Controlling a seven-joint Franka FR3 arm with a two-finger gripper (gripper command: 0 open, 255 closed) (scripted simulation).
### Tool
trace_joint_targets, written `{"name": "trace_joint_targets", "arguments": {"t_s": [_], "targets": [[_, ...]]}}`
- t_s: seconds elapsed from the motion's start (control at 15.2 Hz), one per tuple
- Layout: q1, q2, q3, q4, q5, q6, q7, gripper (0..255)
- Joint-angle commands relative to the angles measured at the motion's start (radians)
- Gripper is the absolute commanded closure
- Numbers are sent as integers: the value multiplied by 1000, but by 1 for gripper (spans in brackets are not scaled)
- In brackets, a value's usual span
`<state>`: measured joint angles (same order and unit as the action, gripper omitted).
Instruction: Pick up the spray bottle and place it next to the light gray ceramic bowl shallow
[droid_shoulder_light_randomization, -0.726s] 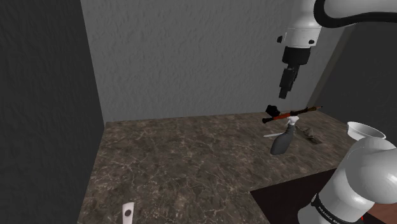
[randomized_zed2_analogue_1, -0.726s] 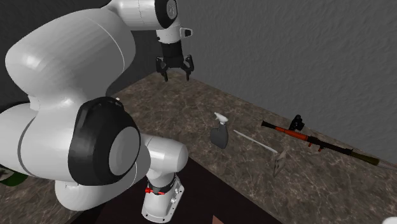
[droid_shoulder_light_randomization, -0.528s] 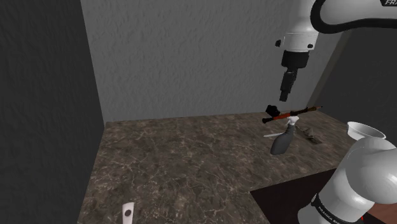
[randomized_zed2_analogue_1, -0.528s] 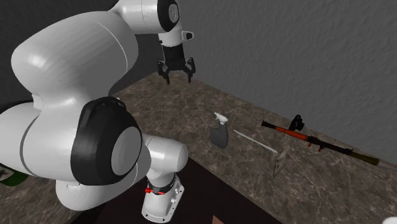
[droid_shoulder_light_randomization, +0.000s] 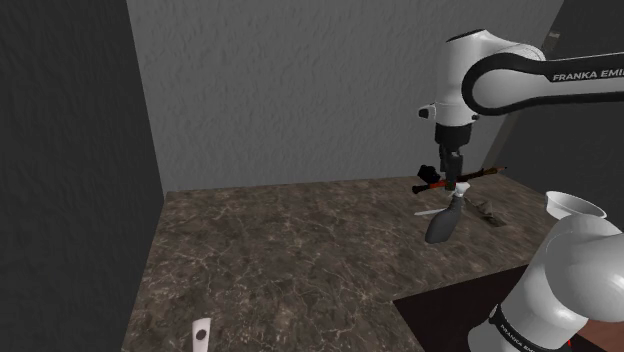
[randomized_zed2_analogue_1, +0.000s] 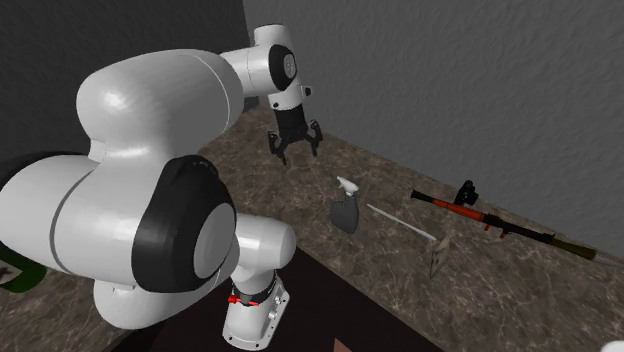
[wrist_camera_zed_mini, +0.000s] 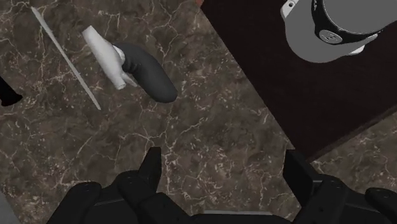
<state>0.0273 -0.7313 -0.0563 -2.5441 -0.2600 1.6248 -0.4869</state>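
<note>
Right now the tool (wrist_camera_zed_mini: 224, 162) is hanging above the tabletop (wrist_camera_zed_mini: 210, 127), its two black fingers (wrist_camera_zed_mini: 151, 167) standing wide apart and gripping nothing. Under it the tabletop is showing as dark brown stone veined in pale lines. The stand (wrist_camera_zed_mini: 280, 83), a flat near-black box, is bordering it on one side.

The bottle (wrist_camera_zed_mini: 149, 71) is sitting ahead of the fingertips and off to the side away from the stand, not between the fingers. The coming move is therefore likely calling for a shift that way before any descent. In the shoulder view the tool (droid_shoulder_light_randomization: 456, 180) is hovering just above the bottle (droid_shoulder_light_randomization: 443, 222), nearly over its head. In the second exterior view the tool (randomized_zed2_analogue_1: 296, 152) is hanging higher than the bottle (randomized_zed2_analogue_1: 347, 212) and toward that view's left, clearly apart from it.

The bottle is standing on its base. Its long axis is rising from a rounded, smooth dark grey body to a white trigger head, whose nozzle is pointing toward the second exterior view's left. I am judging the narrow neck the likeliest place to clasp.

Just beyond it a thin white rod (randomized_zed2_analogue_1: 400, 222) is lying flat. Farther back a long red and black launcher (randomized_zed2_analogue_1: 480, 215) is lying near the rough grey wall (randomized_zed2_analogue_1: 480, 80). A pale flared bowl (droid_shoulder_light_randomization: 577, 206), probably the target, is peeking out at the shoulder view's right.
</note>
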Motion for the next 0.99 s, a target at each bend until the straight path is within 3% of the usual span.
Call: {"name": "trace_joint_targets", "arguments": {"t_s": [0.0, 0.4, 0.79, 0.92], "targets": [[3, 7, -29, -52, -59, 45, -81, 0], [-8, 80, -112, -176, -249, 211, -281, 0], [-54, 226, -202, -251, -486, 425, -436, 0], [-65, 251, -215, -259, -519, 460, -442, 0]]}}
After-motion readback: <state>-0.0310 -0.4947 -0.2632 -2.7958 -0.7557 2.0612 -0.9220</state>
